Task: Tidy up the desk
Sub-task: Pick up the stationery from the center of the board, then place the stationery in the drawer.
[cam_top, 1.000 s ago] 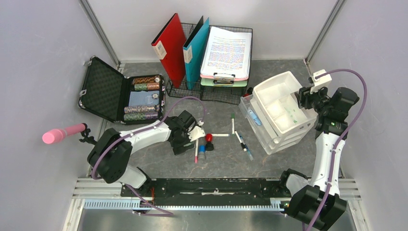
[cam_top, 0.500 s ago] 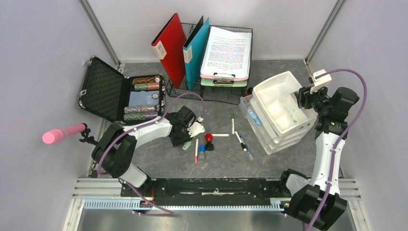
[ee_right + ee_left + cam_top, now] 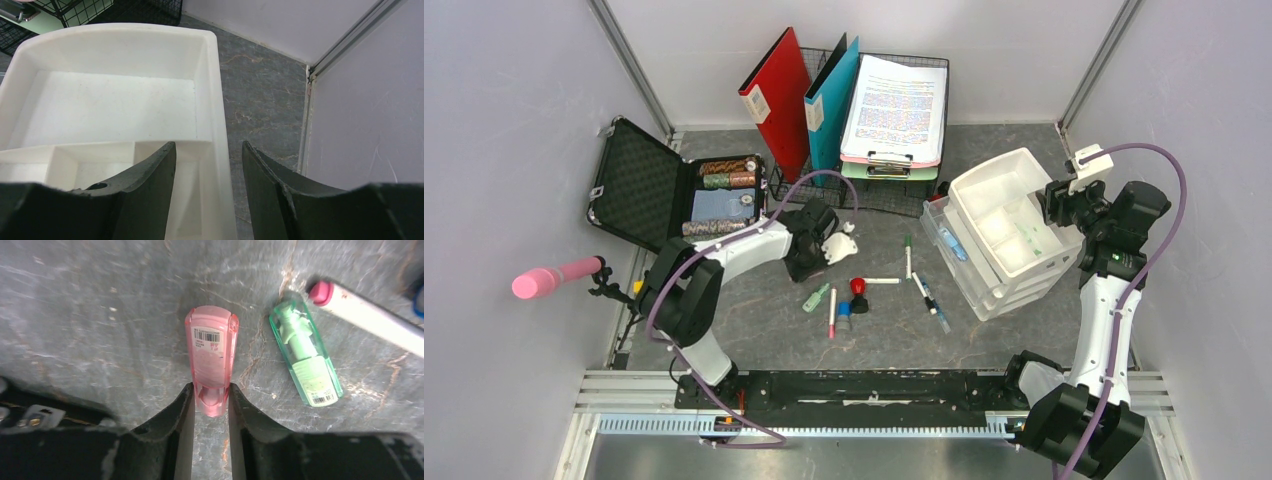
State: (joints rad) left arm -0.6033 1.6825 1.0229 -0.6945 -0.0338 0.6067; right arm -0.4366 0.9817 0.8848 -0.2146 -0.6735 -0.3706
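L jaws back; pink case [image 3: 211, 347] part-hidden.

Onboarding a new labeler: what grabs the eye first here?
The red folder standing at the back, and the open black case of chips far left. Above the desk, the left gripper clamps a pink dispenser near loose pens; the right gripper sits open over the rim of the white tray.

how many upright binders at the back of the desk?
2: red binder by the left end of the wire rack, teal binder just right of it. None looks hidden.
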